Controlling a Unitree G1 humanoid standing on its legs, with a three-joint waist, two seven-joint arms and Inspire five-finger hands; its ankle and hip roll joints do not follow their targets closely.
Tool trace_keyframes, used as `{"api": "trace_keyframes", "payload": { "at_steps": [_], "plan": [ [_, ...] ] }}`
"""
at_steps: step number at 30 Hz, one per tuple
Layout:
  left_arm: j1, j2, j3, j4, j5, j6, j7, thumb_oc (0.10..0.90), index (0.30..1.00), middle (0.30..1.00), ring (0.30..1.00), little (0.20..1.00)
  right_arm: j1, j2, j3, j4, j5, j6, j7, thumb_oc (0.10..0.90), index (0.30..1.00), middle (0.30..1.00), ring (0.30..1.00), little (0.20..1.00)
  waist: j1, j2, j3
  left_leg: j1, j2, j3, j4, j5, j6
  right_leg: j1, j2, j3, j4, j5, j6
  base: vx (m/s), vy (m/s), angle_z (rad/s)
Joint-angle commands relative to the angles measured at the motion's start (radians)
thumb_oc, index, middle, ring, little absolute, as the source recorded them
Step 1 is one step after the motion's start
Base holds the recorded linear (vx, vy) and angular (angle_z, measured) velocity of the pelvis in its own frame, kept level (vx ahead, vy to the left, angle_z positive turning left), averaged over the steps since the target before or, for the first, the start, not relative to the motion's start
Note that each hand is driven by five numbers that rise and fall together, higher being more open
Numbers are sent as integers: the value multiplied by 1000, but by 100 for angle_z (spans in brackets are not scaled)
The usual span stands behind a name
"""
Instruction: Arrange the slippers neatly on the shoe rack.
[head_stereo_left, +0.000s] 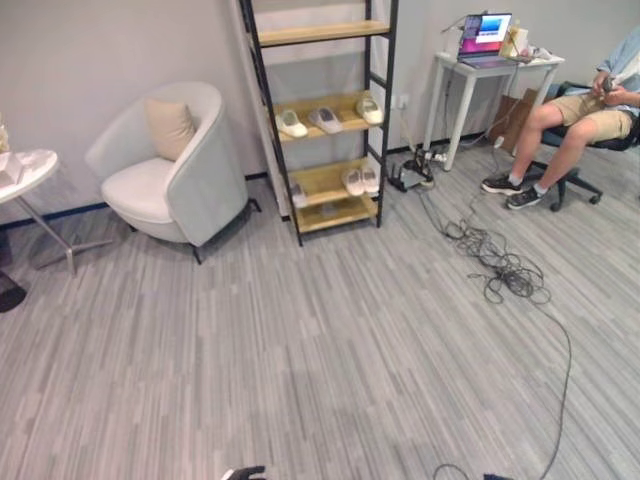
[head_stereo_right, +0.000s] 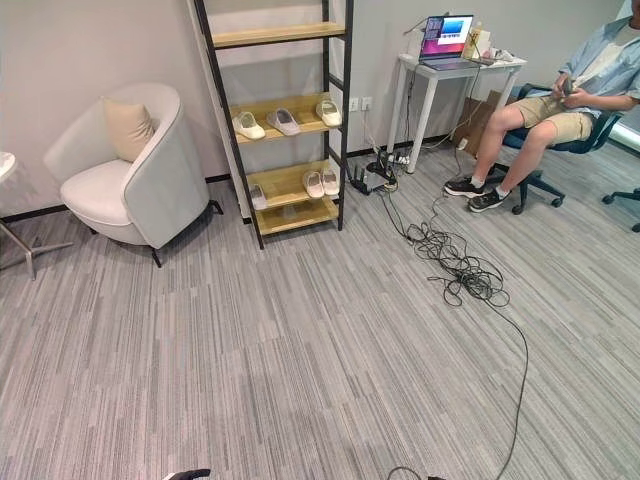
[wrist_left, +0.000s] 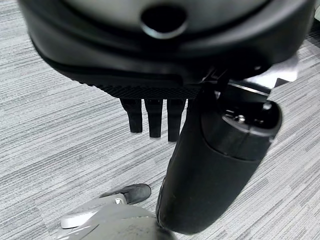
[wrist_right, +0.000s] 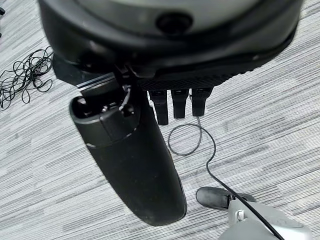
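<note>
Already the slippers sit on the rack (head_stereo_left: 318, 120), well across the floor (head_stereo_left: 330, 350) from the robot: three pale ones in a loose row on the middle shelf (head_stereo_left: 325, 103), namely one at the left (head_stereo_left: 291, 123), a greyish one in the middle (head_stereo_left: 325, 120) and one at the right (head_stereo_left: 369, 110), and a close pair (head_stereo_left: 361, 180) on the lower shelf, with what may be another (head_stereo_left: 299, 195) at that shelf's left edge. Both arms hang down by the robot's sides, likely because nothing is within reach from here. Left hand (wrist_left: 210, 165) is empty, fingers (wrist_left: 154, 117) straight and relaxed over bare carpet; right hand (wrist_right: 135, 160) is likewise slack and holds nothing. An armchair (head_stereo_left: 170, 170) stands left of the rack; a person (head_stereo_left: 585, 110) sits at a desk (head_stereo_left: 490, 70) to its right, cables (head_stereo_left: 500, 265) trailing between. Judging by the spread on the middle shelf, tidying would mean walking up first.
</note>
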Motion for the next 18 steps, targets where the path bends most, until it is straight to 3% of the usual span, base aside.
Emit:
{"api": "trace_keyframes", "payload": {
  "at_steps": [1, 18],
  "plan": [
    [-80, 7, -11, 20, 19, -35, 22, 800, 900, 900, 900, 900, -25, -19, 37, 27, -16, -14, -18, 800, 900, 900, 900, 900, 7, -22, -2, 2, 58, -56, 3, -50, -90, 4, -48, 9, 17, -41, 83, 0, 0, 0],
    [-95, -3, -22, 22, 0, -30, 28, 800, 900, 900, 900, 900, -36, -28, 43, 27, -4, -18, -25, 800, 900, 900, 900, 900, 0, -17, 38, -34, 80, -76, 67, -57, -108, -29, -21, 16, 56, -67, 50, 4, -47, 2]
  ]
}}
